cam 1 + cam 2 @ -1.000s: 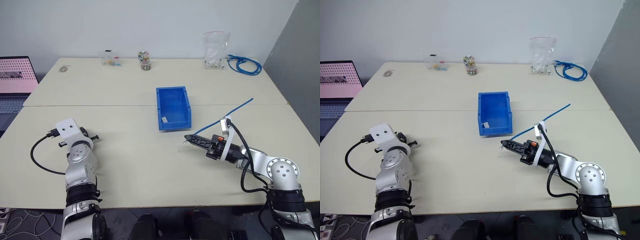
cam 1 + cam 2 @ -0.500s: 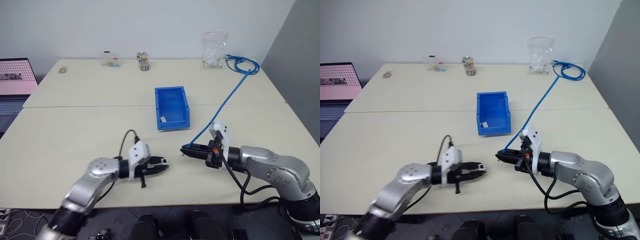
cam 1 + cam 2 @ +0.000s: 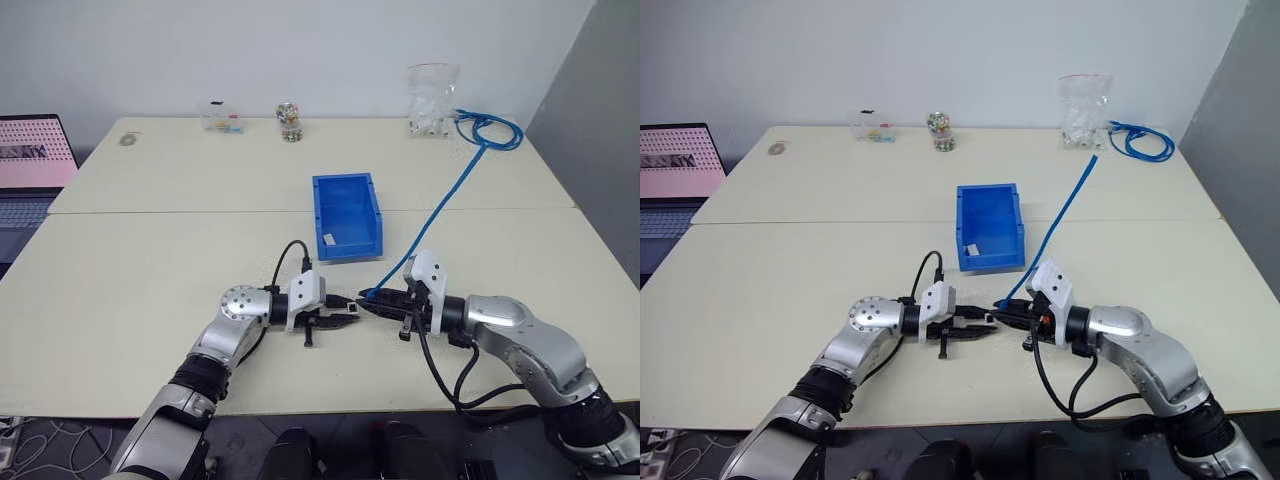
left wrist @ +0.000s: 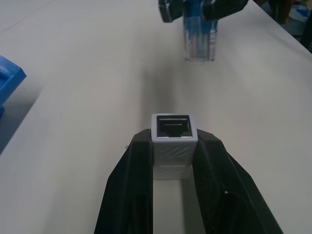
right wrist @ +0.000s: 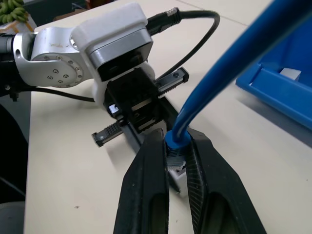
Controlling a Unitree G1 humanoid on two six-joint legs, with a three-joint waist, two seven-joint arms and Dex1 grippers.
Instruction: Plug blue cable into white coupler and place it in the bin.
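Near the bench's [image 3: 150,260] front edge, the left hand [image 3: 345,314] pinches the white coupler [image 4: 171,130], socket facing up. The right hand pinches the blue cable [image 3: 450,200] just behind its clear plug [image 4: 199,46], close to the coupler but apart. The bin [image 3: 346,213] sits mid-bench behind them.

Lighting: bright, even, diffuse from overhead; the pale beige matte tabletop [image 3: 150,270] carries no glare. Shadows: soft and faint, one short patch beside the bright blue rectangular plastic bin [image 3: 346,215]. Head views: sharp across the scene. Left wrist view: the small white plastic coupler [image 4: 171,139] in focus, the clear plug on the thin blue cable [image 4: 199,44] beyond it blurred.
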